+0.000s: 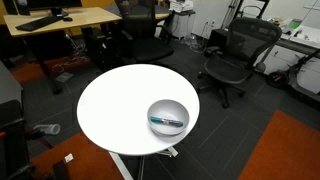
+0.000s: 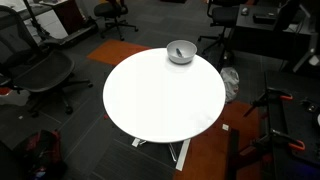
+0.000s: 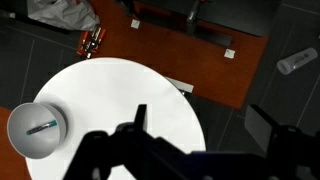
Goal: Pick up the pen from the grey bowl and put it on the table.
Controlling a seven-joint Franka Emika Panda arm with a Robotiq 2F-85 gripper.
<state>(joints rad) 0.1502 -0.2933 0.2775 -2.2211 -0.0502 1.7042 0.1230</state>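
The grey bowl (image 1: 170, 107) sits near the edge of the round white table (image 1: 110, 110). It shows in both exterior views and, in the wrist view, at the lower left (image 3: 35, 146). The teal-blue pen (image 1: 167, 121) lies inside the bowl, also seen in the wrist view (image 3: 41, 127). In an exterior view the bowl (image 2: 181, 58) is at the table's far edge (image 2: 160, 100). My gripper (image 3: 205, 125) shows only in the wrist view. It is open and empty, high above the table (image 3: 110, 95), well to the right of the bowl.
Black office chairs (image 1: 235, 55) and a wooden desk (image 1: 60, 18) stand around the table. Another chair (image 2: 40, 70) is beside it. An orange-brown carpet patch (image 3: 190, 55) and a clear bottle (image 3: 297, 62) lie on the dark floor.
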